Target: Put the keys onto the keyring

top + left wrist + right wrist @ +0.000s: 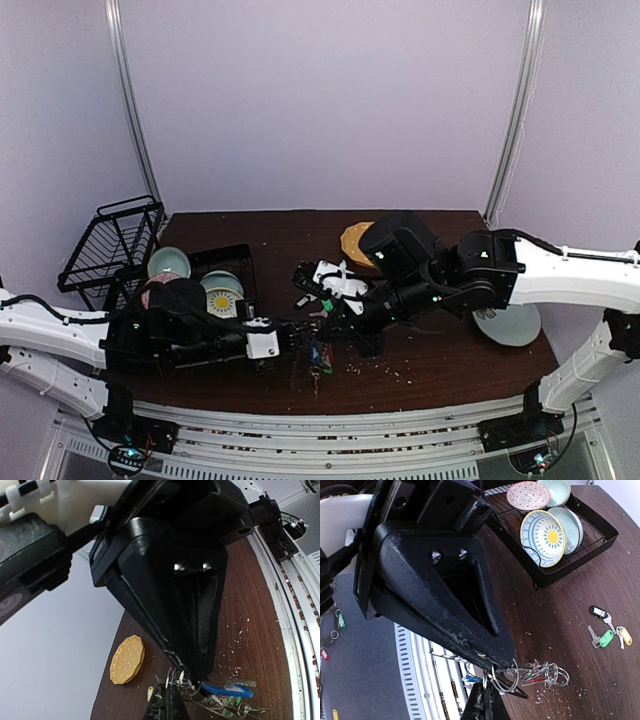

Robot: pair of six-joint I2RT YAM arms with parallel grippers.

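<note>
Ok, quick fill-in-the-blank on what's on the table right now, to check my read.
The left gripper and right gripper meet at the key bundle, both ___.
The plastic tag under the left gripper is ___.
The patterned bowls stand in a black wire dish ___.
Missing: shut, blue, rack.

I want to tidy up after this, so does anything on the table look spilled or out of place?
Yes. Pale crumbs are scattered over the dark table near the front edge, around the tangle of keys. Three tagged keys also lie loose, apart from that tangle.
</note>
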